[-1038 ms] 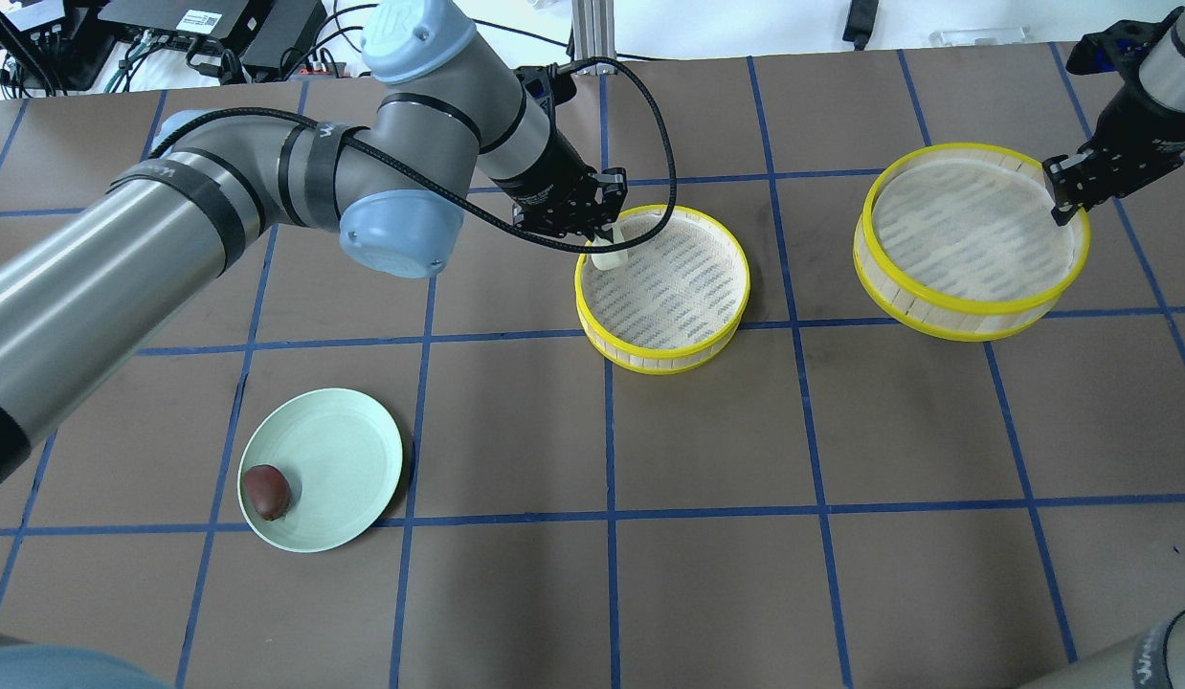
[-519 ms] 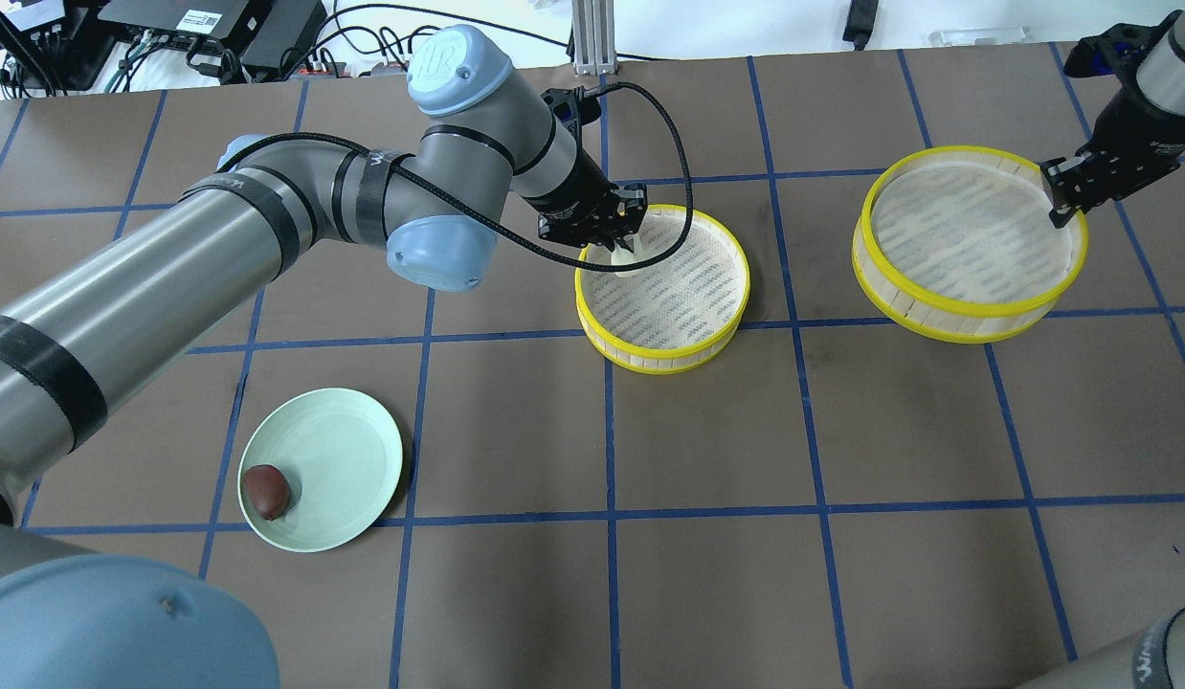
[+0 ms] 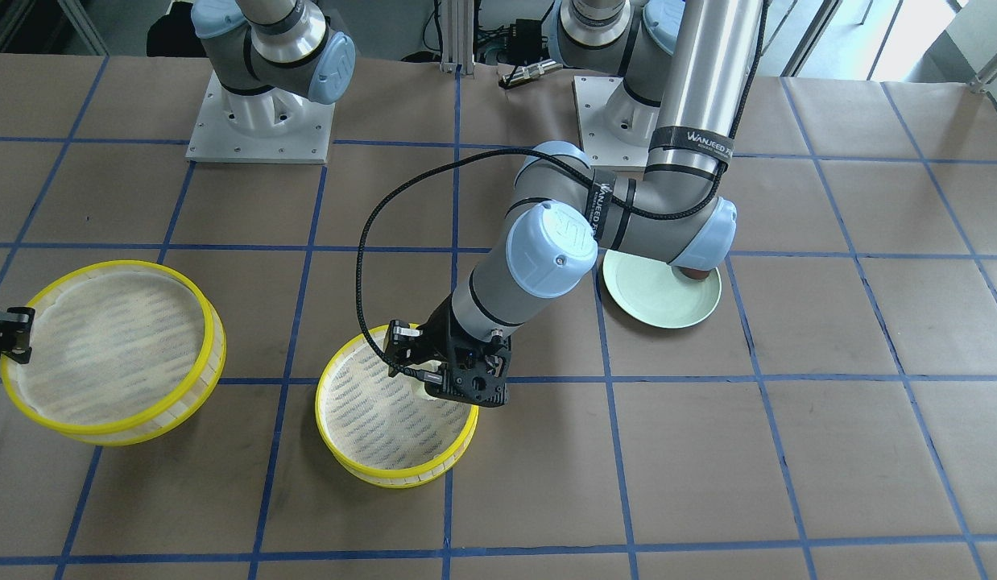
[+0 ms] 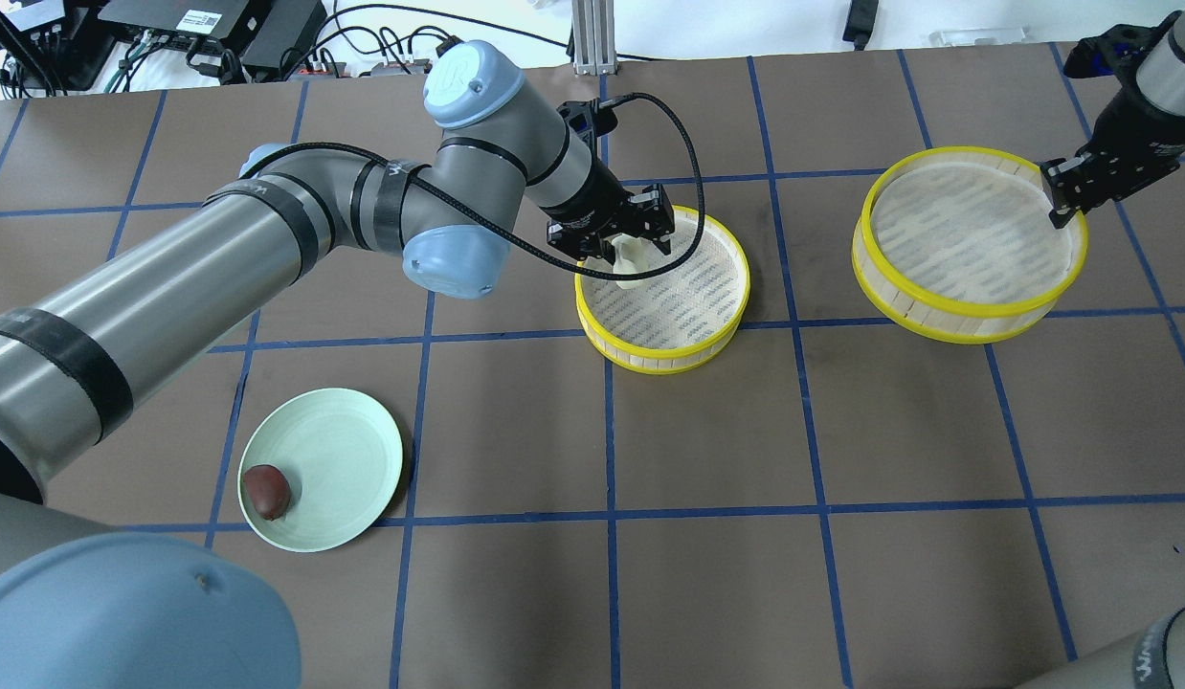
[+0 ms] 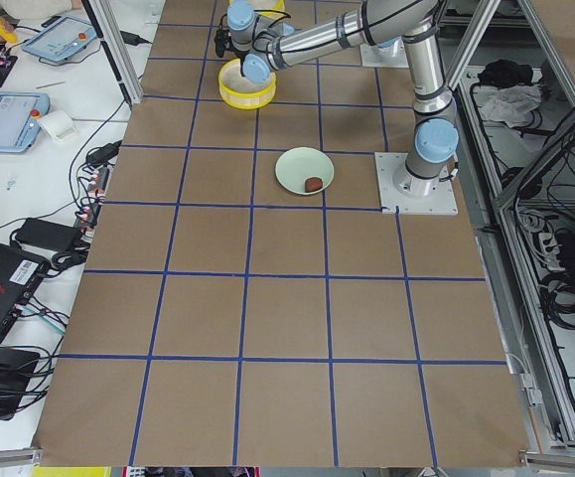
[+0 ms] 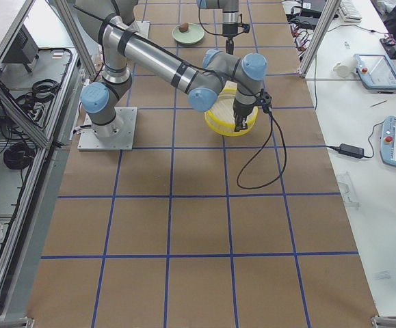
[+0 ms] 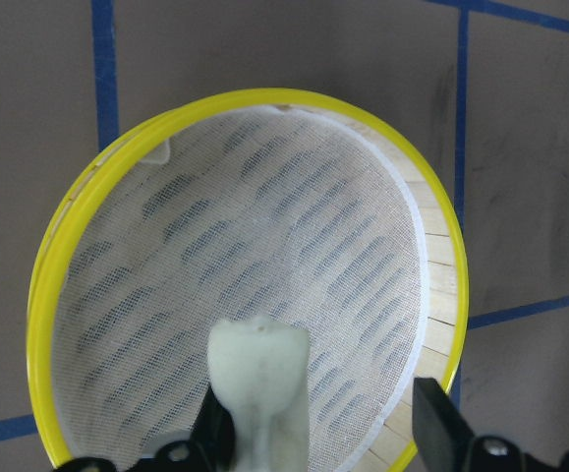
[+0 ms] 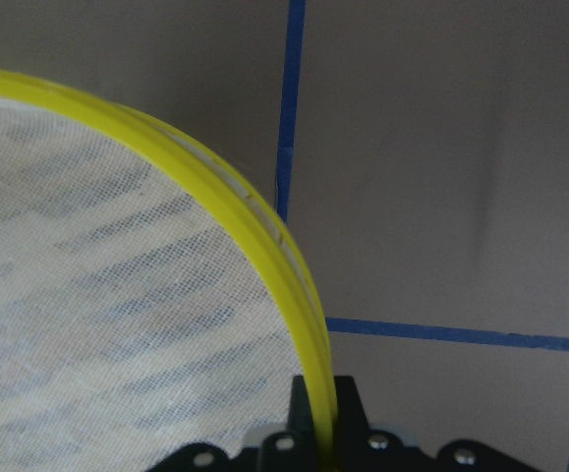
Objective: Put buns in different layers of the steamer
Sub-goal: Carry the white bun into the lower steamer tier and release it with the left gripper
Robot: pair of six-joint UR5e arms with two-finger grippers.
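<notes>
1. Brown paper covers the table (image 4: 707, 431), and blue tape (image 4: 610, 431) rules it into squares.
2. Seen from overhead, the centre steamer tray (image 4: 688, 297) sits flat near the middle of the table. The second steamer tray (image 4: 966, 239) is well apart from it, at its 3 o'clock.
3. The left gripper (image 4: 627, 247) hangs over the centre steamer tray at about 10 o'clock, just inside the yellow rim.
4. Its jaws are spread wide and clamp nothing. In the left wrist view one finger (image 7: 217, 433) touches the cream bun (image 7: 259, 383), while the other finger stands clear of it, with bare mesh showing in the gap.
5. The cream bun stands on end between the jaws, over the mesh floor and near the tray's 10 o'clock edge. Whether its lower end rests on the mesh cannot be told.
6. The right gripper (image 4: 1062, 199) is closed on the yellow rim of the second steamer tray, at about 2 o'clock on that tray. The right wrist view shows the rim running between its two fingers. No bun lies in this tray.
7. A pale green plate (image 4: 339, 459) lies at about 8 o'clock from the centre steamer tray, well apart from both trays.
8. The brown bun (image 4: 267, 491) rests on the plate near its 8 o'clock edge, and neither gripper touches it.
</notes>
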